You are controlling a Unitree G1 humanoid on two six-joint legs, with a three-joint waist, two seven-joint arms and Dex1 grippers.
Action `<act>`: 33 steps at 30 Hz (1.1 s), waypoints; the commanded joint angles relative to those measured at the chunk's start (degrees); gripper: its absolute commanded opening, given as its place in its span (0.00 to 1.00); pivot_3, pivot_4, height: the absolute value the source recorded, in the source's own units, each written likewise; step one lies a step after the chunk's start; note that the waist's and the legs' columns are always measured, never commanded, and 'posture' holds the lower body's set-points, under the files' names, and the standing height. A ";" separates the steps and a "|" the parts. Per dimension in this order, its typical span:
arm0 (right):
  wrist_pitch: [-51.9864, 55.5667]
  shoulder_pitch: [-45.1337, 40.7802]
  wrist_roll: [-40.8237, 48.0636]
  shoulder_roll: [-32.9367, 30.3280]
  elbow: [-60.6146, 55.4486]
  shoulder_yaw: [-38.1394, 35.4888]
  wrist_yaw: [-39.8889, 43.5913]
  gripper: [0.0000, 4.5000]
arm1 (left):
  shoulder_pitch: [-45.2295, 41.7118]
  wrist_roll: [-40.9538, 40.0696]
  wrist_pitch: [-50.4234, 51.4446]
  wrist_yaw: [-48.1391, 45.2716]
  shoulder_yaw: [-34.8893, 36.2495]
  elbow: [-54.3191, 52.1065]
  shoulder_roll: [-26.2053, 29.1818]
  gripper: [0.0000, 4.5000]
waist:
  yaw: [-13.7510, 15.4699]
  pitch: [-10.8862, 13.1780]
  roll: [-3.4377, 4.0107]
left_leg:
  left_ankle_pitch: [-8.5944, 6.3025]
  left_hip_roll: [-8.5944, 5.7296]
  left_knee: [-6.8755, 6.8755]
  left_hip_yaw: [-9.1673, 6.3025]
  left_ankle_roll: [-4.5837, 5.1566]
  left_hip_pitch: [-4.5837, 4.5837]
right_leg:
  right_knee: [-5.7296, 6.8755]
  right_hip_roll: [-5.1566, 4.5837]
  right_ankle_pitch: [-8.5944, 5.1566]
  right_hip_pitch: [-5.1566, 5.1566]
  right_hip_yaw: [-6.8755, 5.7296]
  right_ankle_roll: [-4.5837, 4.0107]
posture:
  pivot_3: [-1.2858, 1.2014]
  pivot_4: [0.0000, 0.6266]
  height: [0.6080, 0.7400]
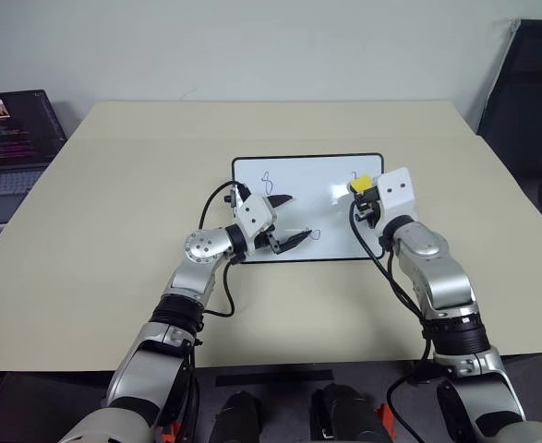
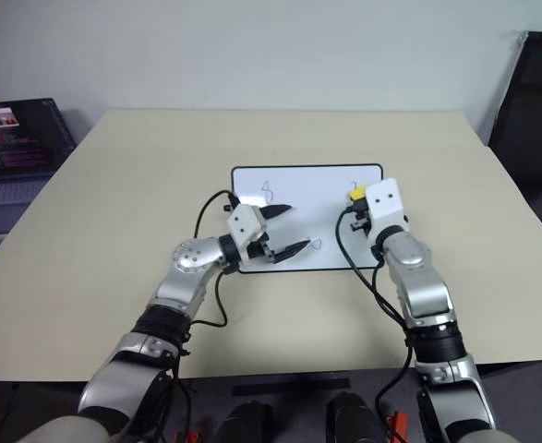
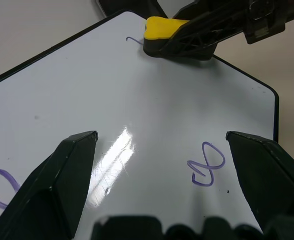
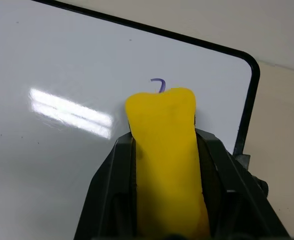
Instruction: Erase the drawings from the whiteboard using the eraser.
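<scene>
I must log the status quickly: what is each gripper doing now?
Left gripper: open, holding nothing, over the whiteboard.
Right gripper: closed on the eraser.

Beige table (image 1: 114, 231), open laptop (image 1: 12, 138) beside

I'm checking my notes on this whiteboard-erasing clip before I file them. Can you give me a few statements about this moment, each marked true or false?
1. The right tool is shut on the yellow eraser. True.
2. The left tool grips a marker pen. False: its fingers are open and empty over the whiteboard.
3. The eraser sits right beside the "7"-like stroke near the board's far right corner. True.
4. All the drawings are already wiped off. False: the "8"-like loop, the sideways loop and the stroke all remain.
5. The laptop lies on the whiteboard. False: it stands beyond the table's left edge.
</scene>
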 commanded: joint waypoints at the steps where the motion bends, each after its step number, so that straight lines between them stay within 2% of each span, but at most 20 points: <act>1: -2.35 -3.56 -1.54 0.05 3.75 0.71 0.39 0.27 | -1.12 -0.08 -1.12 0.04 0.67 -0.81 0.32 1.00 | 0.00 0.00 0.00 | 0.00 0.00 0.01 0.00 0.00 0.02 | 0.02 0.00 0.00 0.00 0.00 0.00 | 0.52 0.24 1.00; 12: -5.75 -9.24 -1.92 -0.14 12.55 -0.67 1.34 0.27 | -1.66 0.00 -1.05 0.03 0.52 -0.59 0.21 1.00 | -0.08 0.00 0.00 | 0.00 0.00 0.07 0.02 0.00 0.09 | 0.07 0.01 0.03 0.06 0.02 0.01 | 0.52 0.24 1.00; 25: 5.36 4.26 -0.62 -1.14 -2.27 0.49 6.46 0.27 | -0.91 -0.07 -0.25 0.31 0.72 -1.82 0.81 1.00 | 0.05 -0.01 0.00 | 0.00 0.01 0.10 -0.03 0.00 0.27 | 0.05 0.01 0.03 0.27 -0.02 0.02 | 0.52 0.24 1.00; 33: 4.44 2.92 -1.00 -0.96 -1.39 -0.41 5.90 0.27 | -1.47 0.00 -0.39 0.29 0.67 -1.25 0.83 1.00 | 0.02 -0.01 0.00 | 0.00 0.00 0.11 -0.01 0.00 0.31 | 0.02 0.01 0.04 0.31 0.00 0.02 | 0.52 0.24 1.00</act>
